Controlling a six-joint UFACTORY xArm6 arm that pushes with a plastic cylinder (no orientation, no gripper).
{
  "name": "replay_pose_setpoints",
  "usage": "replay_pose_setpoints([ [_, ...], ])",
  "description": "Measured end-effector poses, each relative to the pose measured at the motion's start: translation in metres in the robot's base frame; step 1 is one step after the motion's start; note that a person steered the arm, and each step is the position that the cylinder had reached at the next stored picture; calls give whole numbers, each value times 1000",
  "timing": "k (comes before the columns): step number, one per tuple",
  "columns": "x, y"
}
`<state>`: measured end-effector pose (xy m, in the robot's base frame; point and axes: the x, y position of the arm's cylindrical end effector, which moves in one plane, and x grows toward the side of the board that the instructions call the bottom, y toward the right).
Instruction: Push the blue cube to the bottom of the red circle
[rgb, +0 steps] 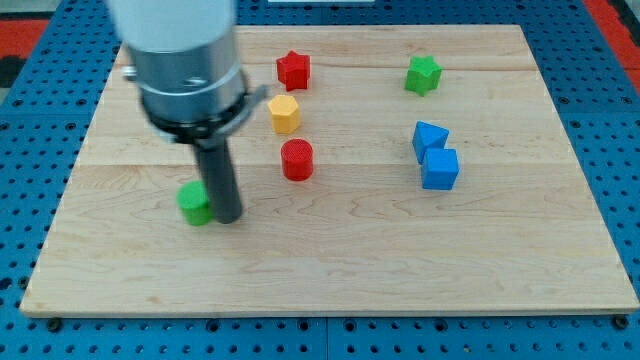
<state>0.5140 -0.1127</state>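
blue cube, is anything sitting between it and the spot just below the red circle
Nothing visible. The blue cube lies toward the view's right of the red circle, with bare board between it and the spot under the circle. My tip is far off, beside the green block.

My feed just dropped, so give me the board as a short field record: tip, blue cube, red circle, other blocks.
tip: my tip on the board's left, right beside the green block
blue cube: right of centre, against a second blue block above it
red circle: centre, well left of the blue cube
others: yellow block, red star, green star
task state: cube not yet below the circle
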Motion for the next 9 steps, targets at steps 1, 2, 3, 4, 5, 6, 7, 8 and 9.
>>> replay_pose_setpoints([
  [1,2,58],
  [2,24,108],
  [3,9,143],
  [4,-8,260],
  [5,-68,286],
  [6,-80,264],
  [7,-48,247],
  [8,-21,235],
  [9,-18,195],
])
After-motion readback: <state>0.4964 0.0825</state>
